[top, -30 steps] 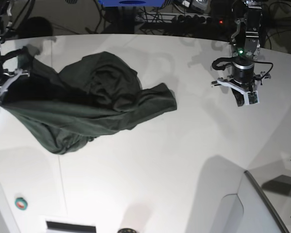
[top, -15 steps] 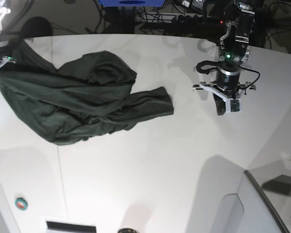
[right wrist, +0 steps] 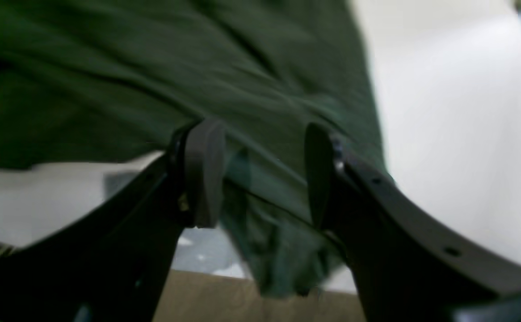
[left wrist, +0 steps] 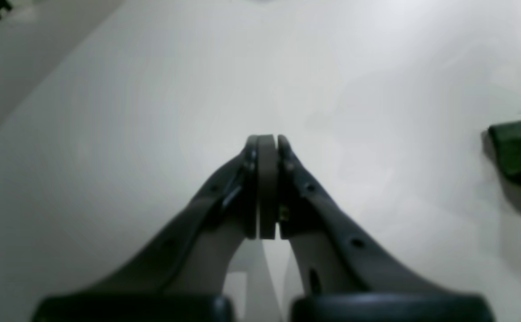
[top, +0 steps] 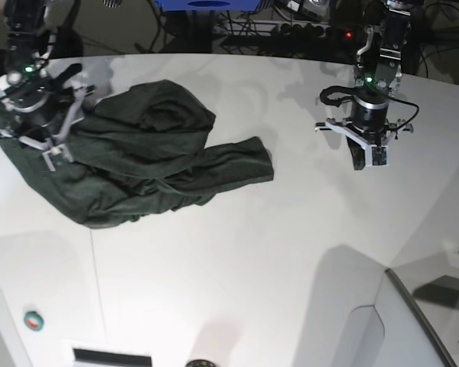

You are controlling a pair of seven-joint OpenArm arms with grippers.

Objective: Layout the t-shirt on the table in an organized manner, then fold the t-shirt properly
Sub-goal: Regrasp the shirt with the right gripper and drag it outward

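Two robot arms are showing in the base view, both built from black and silvery-grey segments. The left arm point(top: 376, 73) is carrying a small green light on its upper link, with a black cable looping out beside the round black wrist. White brackets are flaring out to either side of the left gripper point(top: 365, 158). The right arm point(top: 23, 69) is wearing the same green light and white side brackets above the right gripper point(top: 52, 157). In the wrist views, the fingers point(right wrist: 385, 210) are looking dark grey and curved, dotted with small round holes, and ending in flat, matte grey pads point(left wrist: 267, 188).
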